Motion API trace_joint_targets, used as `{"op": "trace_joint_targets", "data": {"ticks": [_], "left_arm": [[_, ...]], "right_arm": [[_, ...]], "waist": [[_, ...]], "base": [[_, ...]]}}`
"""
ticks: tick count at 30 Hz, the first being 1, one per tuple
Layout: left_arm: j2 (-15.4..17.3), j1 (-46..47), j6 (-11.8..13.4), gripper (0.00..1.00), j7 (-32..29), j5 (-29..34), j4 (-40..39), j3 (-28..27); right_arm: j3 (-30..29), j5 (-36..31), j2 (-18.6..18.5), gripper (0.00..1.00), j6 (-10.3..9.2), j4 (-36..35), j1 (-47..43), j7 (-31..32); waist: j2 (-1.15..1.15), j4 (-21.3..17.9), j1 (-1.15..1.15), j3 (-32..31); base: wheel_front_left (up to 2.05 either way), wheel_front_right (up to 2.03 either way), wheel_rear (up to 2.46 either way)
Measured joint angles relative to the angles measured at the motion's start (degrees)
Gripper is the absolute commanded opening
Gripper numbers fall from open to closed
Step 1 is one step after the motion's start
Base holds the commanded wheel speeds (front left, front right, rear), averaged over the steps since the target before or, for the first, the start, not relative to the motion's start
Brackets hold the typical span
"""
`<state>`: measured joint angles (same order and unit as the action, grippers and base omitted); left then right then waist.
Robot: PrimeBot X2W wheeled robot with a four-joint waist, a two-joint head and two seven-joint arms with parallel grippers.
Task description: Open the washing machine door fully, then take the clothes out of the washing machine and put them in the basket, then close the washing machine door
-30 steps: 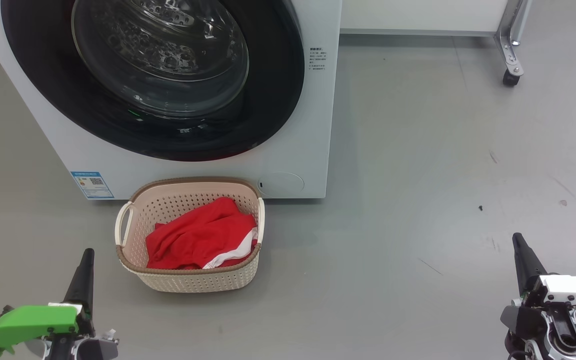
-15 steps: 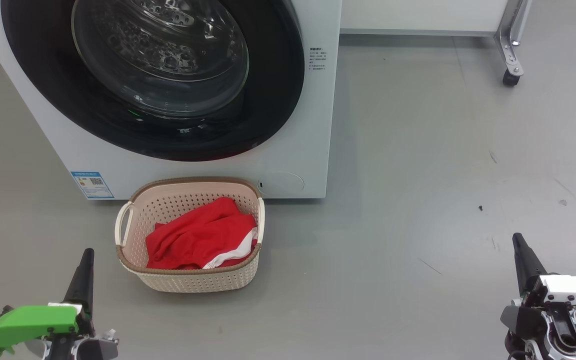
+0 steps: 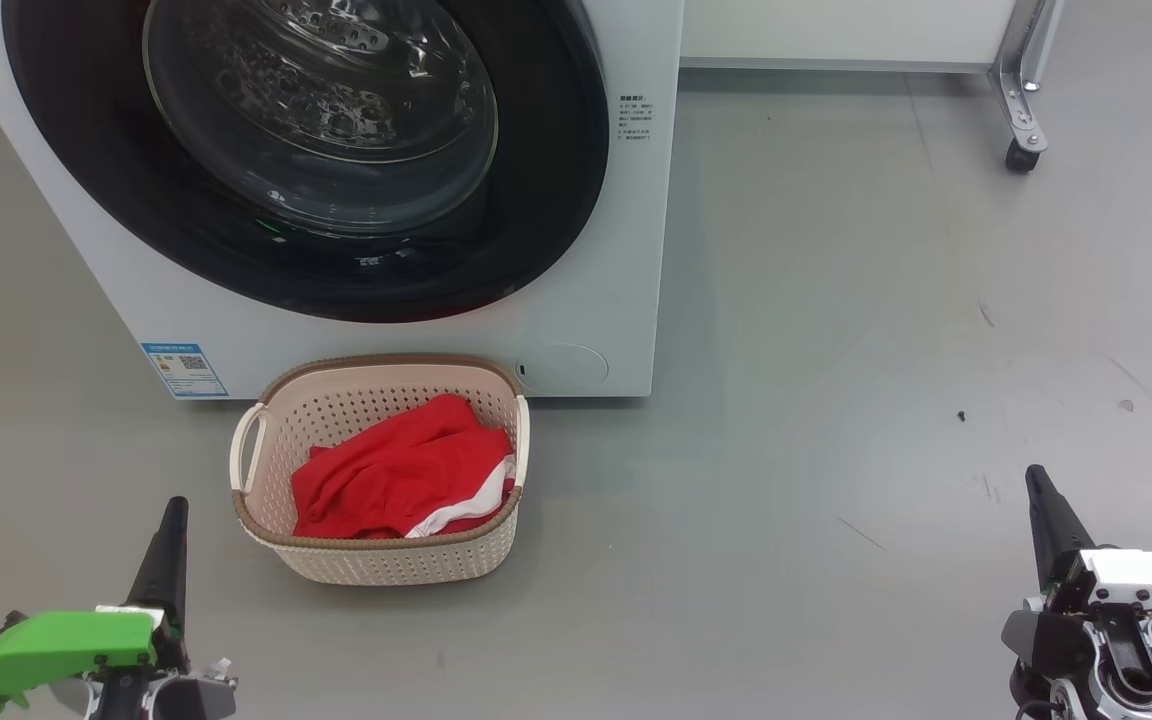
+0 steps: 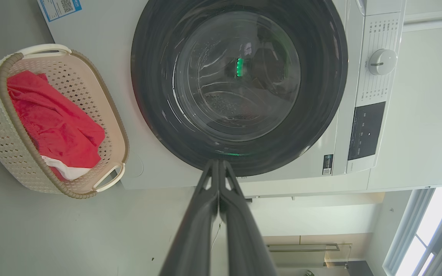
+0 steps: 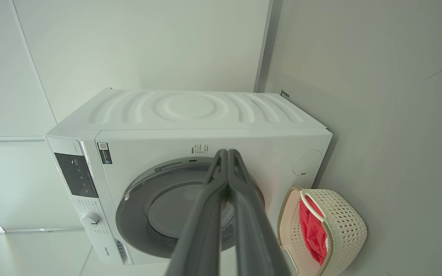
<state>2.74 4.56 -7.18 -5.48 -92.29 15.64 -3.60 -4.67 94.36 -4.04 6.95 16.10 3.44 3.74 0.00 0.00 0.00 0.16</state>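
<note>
moved: nothing
left gripper (image 3: 174, 508), right gripper (image 3: 1034, 478): jaws together, empty
red clothes (image 3: 386, 470): in cream perforated basket (image 3: 386, 562), nearer left
black-rimmed door (image 3: 556, 200): closed

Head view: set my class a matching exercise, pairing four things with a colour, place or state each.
Things:
1. washing machine door
2. basket
3. clothes
4. left gripper

Descriptions:
a. red with white trim, lying in the basket
b. shut, at lower left
c. glossy black rim, closed
d. cream, standing on the floor

Pairs: 1-c; 2-d; 3-a; 4-b
</note>
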Motion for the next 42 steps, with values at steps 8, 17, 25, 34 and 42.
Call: {"op": "trace_joint_targets", "data": {"ticks": [8,17,25,34,42], "left_arm": [[-0.01,0.00,0.00,0.00,0.00,0.00,0.00,-0.01],[-0.02,0.00,0.00,0.00,0.00,0.00,0.00,-0.03],[-0.02,0.00,0.00,0.00,0.00,0.00,0.00,-0.03],[-0.03,0.00,0.00,0.00,0.00,0.00,0.00,-0.05],[-0.04,0.00,0.00,0.00,0.00,0.00,0.00,-0.07]], "right_arm": [[-0.04,0.00,0.00,0.00,0.00,0.00,0.02,0.01],[-0.08,0.00,0.01,0.00,0.00,-0.01,0.02,0.01],[-0.14,0.00,0.01,0.00,0.00,-0.02,0.02,0.02],[-0.19,0.00,0.02,0.00,0.00,-0.03,0.02,0.07],[-0.24,-0.01,0.02,0.00,0.00,-0.03,0.02,0.07]], "waist": [[0.00,0.00,0.00,0.00],[0.00,0.00,0.00,0.00],[0.00,0.00,0.00,0.01],[0.00,0.00,0.00,0.01],[0.00,0.00,0.00,0.01]], "base": [[0.00,0.00,0.00],[0.00,0.00,0.00],[0.00,0.00,0.00],[0.00,0.00,0.00],[0.00,0.00,0.00]]}}
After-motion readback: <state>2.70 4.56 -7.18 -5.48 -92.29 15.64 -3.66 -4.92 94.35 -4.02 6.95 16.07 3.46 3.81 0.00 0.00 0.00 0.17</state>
